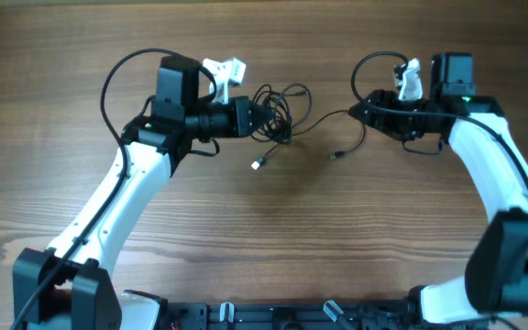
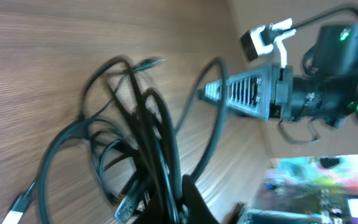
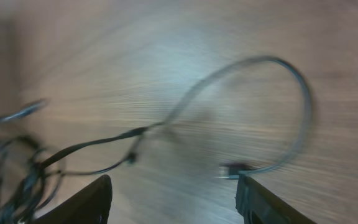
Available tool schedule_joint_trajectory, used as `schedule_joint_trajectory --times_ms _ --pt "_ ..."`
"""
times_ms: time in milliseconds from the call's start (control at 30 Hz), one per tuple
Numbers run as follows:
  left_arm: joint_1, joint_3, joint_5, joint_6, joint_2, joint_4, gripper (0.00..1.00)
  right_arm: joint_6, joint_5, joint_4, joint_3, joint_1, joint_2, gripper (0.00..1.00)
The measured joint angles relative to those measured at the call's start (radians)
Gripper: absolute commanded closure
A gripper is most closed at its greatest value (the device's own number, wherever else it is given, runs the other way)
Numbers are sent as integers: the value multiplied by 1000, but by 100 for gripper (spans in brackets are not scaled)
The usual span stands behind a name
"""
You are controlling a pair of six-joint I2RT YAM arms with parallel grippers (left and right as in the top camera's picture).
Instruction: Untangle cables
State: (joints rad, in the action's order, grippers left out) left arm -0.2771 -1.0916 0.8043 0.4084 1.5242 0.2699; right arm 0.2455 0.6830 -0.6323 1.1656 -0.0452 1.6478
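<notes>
Thin black cords (image 1: 278,108) hang as a loose knotted bundle above the brown wood-grain surface (image 1: 301,229), at upper centre between the two arms. The bundle's long axis runs roughly left to right in the overhead view.

Left claw (image 1: 258,117) is at the bundle's left edge. In the left wrist view its fingers are together at bottom centre (image 2: 191,198), and several cord strands (image 2: 145,124) converge into them, so it is clamped on the cords.

One strand drops out of the bundle and ends in a silvery plug tip (image 1: 257,165) hanging in the air below it. This tip points down-left and shows near the bottom left corner of the left wrist view (image 2: 16,213).

A second strand trails right towards the right claw (image 1: 356,112), curves down and ends in a small dark plug (image 1: 337,156), also pointing down-left and well apart from the silvery one.

The right wrist view is blurred. The right claw (image 3: 173,185) has its fingers wide apart with nothing between them. The cord loop arcs ahead of it, with the dark plug (image 3: 230,169) just off the right-hand finger (image 3: 260,202).
</notes>
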Motion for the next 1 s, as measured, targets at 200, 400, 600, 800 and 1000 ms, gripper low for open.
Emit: schedule_joint_trajectory --times_ms 200,400,600,800,1000 --pt "10 0 340 -22 0 -257 96 -238 393 -16 0 -4 -150 33" --pt "-44 0 465 -20 0 -303 96 -303 546 -16 0 37 -148 21" --pt "-103 0 457 109 0 -443 96 -228 452 38 0 160 -148 96" --pt "-103 -2 404 174 0 -347 64 -115 338 42 0 108 -148 95" --pt "-83 -5 8 357 0 8 0 264 31 0 0 0 -148 96"
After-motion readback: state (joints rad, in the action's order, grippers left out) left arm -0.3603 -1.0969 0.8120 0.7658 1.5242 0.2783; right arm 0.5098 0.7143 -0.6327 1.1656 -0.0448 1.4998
